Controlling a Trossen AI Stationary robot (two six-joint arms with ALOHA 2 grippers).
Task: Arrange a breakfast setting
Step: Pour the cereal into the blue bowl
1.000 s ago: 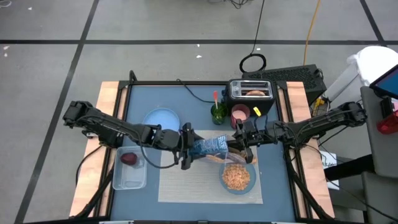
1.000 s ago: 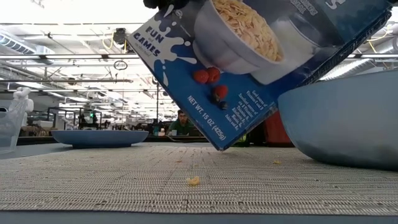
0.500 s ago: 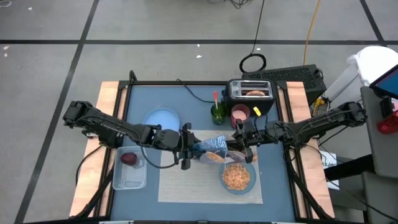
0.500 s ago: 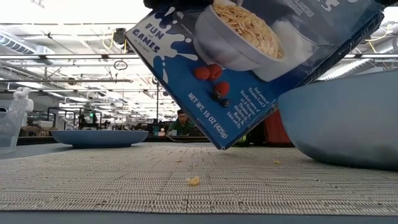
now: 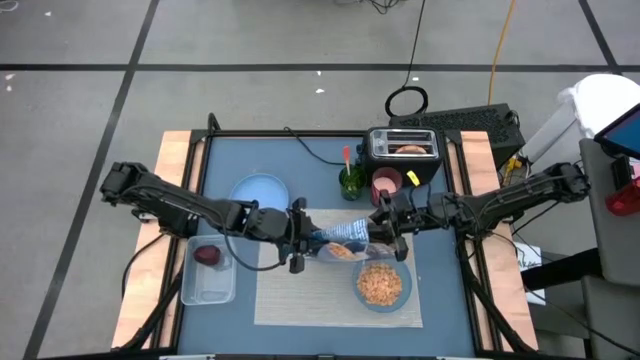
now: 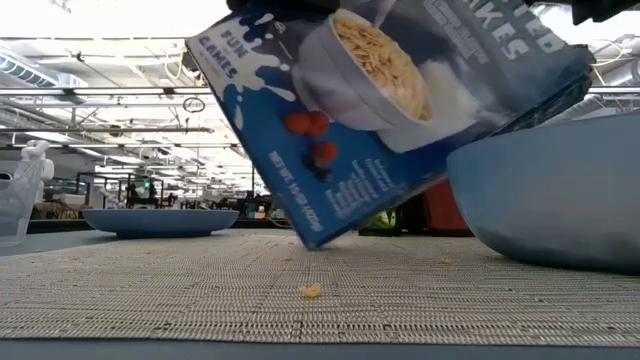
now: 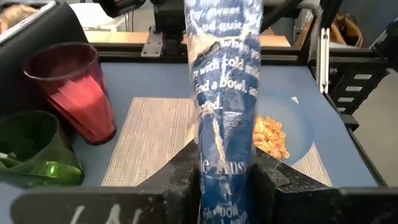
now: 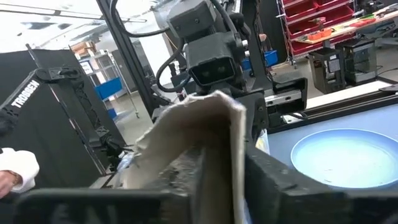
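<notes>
At frame centre we see the left gripper (image 5: 300, 240) pinching a blue cereal box (image 5: 343, 240) (tilted) above the placemat (image 5: 300, 295). The right gripper (image 5: 385, 228) clasps its other end, just above the cereal-filled bowl (image 5: 382, 286).

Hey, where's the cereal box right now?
In the high view the cereal box is tilted in the air over the placemat, mid-table between both arms, just above the cereal-filled bowl.

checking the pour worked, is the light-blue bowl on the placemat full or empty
Partly filled: the light-blue bowl on the beige woven placemat holds orange-tan cereal flakes with bare rim around them in the high view.
</notes>
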